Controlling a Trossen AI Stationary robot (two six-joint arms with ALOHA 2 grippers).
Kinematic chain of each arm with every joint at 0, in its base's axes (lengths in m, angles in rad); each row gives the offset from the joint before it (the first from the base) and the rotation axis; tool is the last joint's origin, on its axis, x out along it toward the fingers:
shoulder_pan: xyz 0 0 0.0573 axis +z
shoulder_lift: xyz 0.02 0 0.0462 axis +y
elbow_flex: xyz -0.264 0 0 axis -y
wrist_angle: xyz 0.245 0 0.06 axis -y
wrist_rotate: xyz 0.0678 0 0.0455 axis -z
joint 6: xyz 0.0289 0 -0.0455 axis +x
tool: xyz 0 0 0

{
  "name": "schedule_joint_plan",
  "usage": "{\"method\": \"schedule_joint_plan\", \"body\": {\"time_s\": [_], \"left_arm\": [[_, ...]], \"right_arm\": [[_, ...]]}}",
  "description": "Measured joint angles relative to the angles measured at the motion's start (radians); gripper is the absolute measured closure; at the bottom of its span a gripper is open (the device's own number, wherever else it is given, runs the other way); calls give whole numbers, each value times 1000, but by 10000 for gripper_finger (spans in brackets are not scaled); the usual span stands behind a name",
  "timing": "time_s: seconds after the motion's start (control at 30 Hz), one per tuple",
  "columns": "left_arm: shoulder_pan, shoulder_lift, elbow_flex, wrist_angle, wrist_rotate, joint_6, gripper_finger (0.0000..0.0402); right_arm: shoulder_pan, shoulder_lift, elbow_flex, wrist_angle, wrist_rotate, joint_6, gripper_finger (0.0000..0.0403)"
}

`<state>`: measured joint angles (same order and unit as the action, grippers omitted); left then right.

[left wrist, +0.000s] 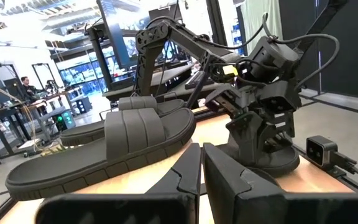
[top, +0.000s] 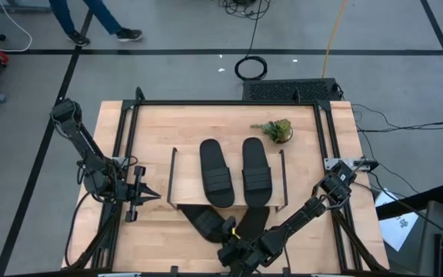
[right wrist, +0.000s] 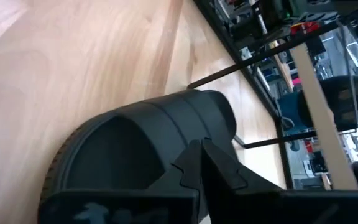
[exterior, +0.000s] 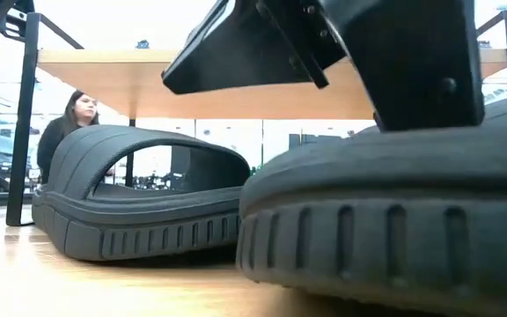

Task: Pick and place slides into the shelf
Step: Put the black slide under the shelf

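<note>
Two black slides (top: 218, 173) (top: 256, 171) lie side by side, soles down, on the shelf's wooden top board (top: 187, 181). Two more slides lie on the table in front of the shelf, one to the left (top: 203, 221) and one to the right (top: 254, 219). My right gripper (top: 230, 228) is low between them with its fingers shut. In its wrist view (right wrist: 196, 152) it sits over a slide's ribbed strap (right wrist: 148, 134). My left gripper (top: 149, 196) is shut and empty, left of the shelf. My right gripper's shut fingers (right wrist: 216, 165) slant from the table's near side over the strap of a slide on the table. Nothing is between the fingers. I cannot tell whether they touch the strap. The slide lies sole down on the table.
A small plant (top: 277, 131) stands at the far right of the table. The shelf's thin black wire legs (right wrist: 229, 71) stand just beyond the floor slides. A person (exterior: 69, 123) sits in the room behind, and another walks past the far side (top: 91, 23).
</note>
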<state>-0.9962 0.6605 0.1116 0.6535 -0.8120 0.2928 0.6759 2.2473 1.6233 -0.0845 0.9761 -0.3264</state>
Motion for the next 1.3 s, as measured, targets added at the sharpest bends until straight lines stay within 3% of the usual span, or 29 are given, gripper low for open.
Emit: {"method": "schedule_joint_plan", "body": {"time_s": [0.3,0.4,0.6,0.7,0.8,0.97,1.07,1.2,1.3], "left_arm": [[0,0,0,-5,0,0,376],[0,0,0,-5,0,-2,376],[0,0,0,-8,1,-9,376],[0,0,0,-8,1,-11,376],[0,0,0,-8,1,-14,376],[0,0,0,-8,1,-14,376],[0,0,0,-8,1,-6,376],[0,0,0,-8,11,21,376],[0,0,0,-8,11,26,376]], "right_arm": [[43,-24,0,2,30,-48,389],[66,-54,0,6,52,-36,361],[96,-145,1,8,77,176,278],[123,-164,3,9,92,208,246],[156,-163,7,-2,188,235,239],[207,-181,7,58,221,321,251],[229,-232,7,155,50,342,258],[233,-308,0,261,-454,259,258],[215,-358,0,290,-759,159,259]]}}
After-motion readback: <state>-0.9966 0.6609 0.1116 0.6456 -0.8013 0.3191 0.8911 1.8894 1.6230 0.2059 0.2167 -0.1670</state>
